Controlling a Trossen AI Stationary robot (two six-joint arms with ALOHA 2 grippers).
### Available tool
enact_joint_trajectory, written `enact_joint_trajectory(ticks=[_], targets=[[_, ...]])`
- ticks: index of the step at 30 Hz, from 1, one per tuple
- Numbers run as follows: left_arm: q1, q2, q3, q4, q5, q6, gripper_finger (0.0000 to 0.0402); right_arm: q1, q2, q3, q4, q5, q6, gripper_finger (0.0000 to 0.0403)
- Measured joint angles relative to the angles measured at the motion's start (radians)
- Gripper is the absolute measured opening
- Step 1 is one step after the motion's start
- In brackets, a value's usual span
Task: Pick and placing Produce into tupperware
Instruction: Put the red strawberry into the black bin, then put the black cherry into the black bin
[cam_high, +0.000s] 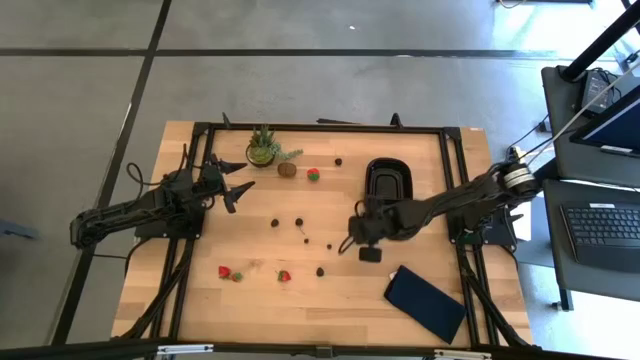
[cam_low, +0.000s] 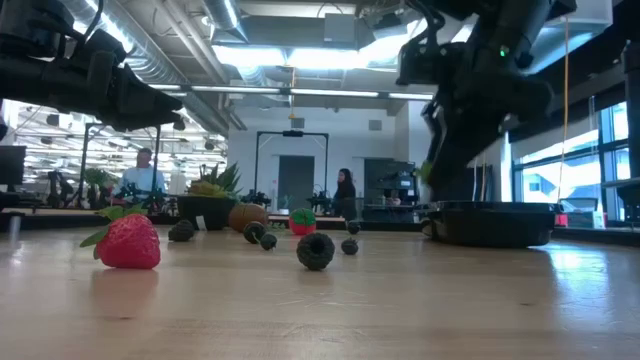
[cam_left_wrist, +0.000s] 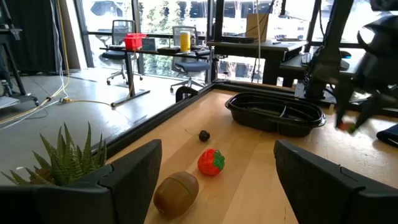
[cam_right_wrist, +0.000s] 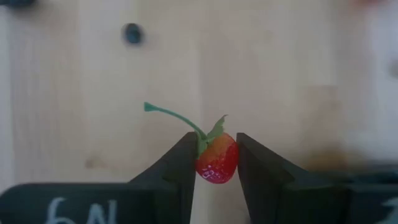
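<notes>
Tupperware (cam_high: 388, 180) lies right of the produce (cam_high: 300, 222) and plant (cam_high: 263, 147).

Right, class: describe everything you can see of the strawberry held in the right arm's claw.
The strawberry is small, red and paler orange near its top, with a dimpled skin. Green leaves crown it, and a thin green stem curves away to one side. It is pinched between the two dark fingers of the right claw, which press its two sides. It hangs clear above the pale wooden table, with nothing else touching it.
</notes>
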Motion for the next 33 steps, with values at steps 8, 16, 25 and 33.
enact_joint_trajectory(ticks=[8, 16, 25, 33], targets=[[0.000, 0.000, 0.000, 0.001, 0.000, 0.000, 0.0302, -0.201, -0.256, 0.001, -0.159, 0.004, 0.001, 0.0110], [0.000, 0.000, 0.000, 0.002, 0.000, 0.000, 0.0302, -0.440, -0.360, 0.001, -0.199, 0.003, -0.004, 0.0119], [0.000, 0.000, 0.000, 0.001, 0.000, 0.000, 0.0302, -0.603, -0.361, -0.230, -0.042, -0.044, -0.026, 0.0136], [0.000, 0.000, 0.000, 0.001, 0.000, 0.000, 0.0302, -0.637, -0.361, -0.412, 0.157, -0.062, -0.028, 0.0098]])
